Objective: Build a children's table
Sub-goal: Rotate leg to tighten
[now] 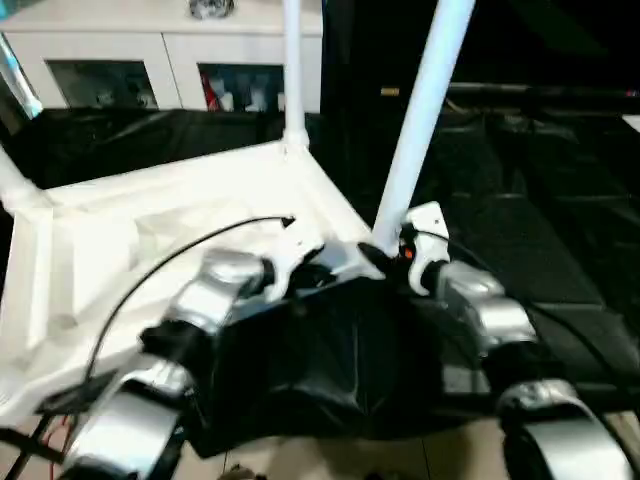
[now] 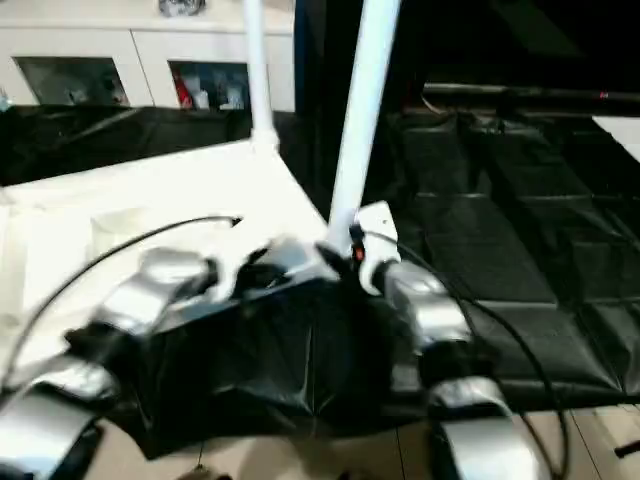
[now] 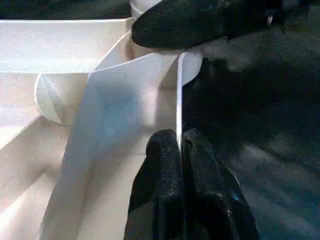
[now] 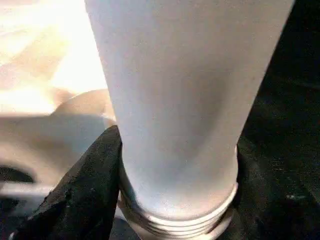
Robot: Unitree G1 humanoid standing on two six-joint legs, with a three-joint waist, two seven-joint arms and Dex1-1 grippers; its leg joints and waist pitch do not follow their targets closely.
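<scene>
The white tabletop (image 1: 150, 230) lies upside down with its ribbed underside up. A far leg (image 1: 292, 70) stands upright in its back corner, and a stub of another leg (image 1: 15, 180) shows at the left edge. The near leg (image 1: 420, 110) rises tilted from the near right corner. My right gripper (image 1: 385, 250) is shut on this leg just above its threaded base, with a black finger (image 4: 90, 185) against its side. My left gripper (image 3: 179, 145) is shut on the thin rim wall of the tabletop beside that corner socket.
A white cabinet with glass doors (image 1: 130, 60) stands behind the work. Black sheeting (image 1: 540, 230) covers the surface to the right and bunches up (image 1: 320, 370) between my forearms. A black cable (image 1: 150, 270) arcs over the tabletop.
</scene>
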